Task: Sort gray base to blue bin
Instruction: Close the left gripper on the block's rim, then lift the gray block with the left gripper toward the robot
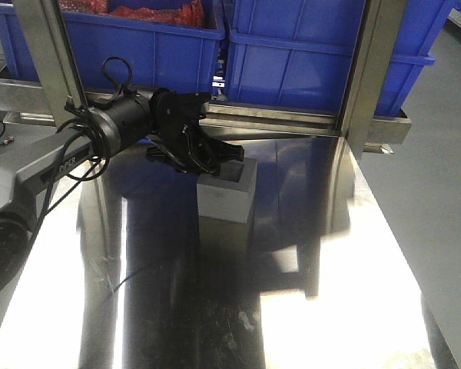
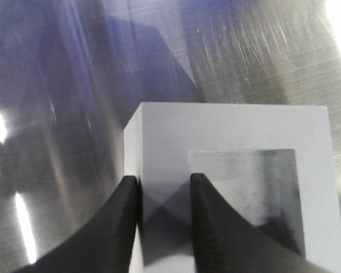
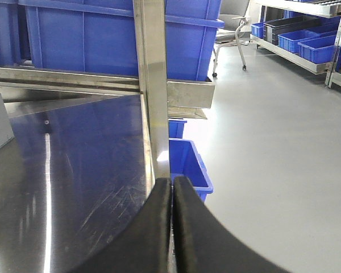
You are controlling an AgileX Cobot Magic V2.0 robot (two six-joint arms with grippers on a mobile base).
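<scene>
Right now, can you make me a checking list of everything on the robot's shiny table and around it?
Surface: steel table, shiny and scratched, with glare streaks.
Job's things: gray base stands on the table with its square recess facing up; blue bin sits on the rack behind, beside a second bin holding red contents.
Clutter: nothing seen.
Grippers: left gripper pinches one wall of the gray base, one finger in the recess; right gripper is shut and empty.
Cables: black cables loop behind the left gripper.
Surroundings: steel post, gray floor, small floor bin, chair, shelves.
</scene>
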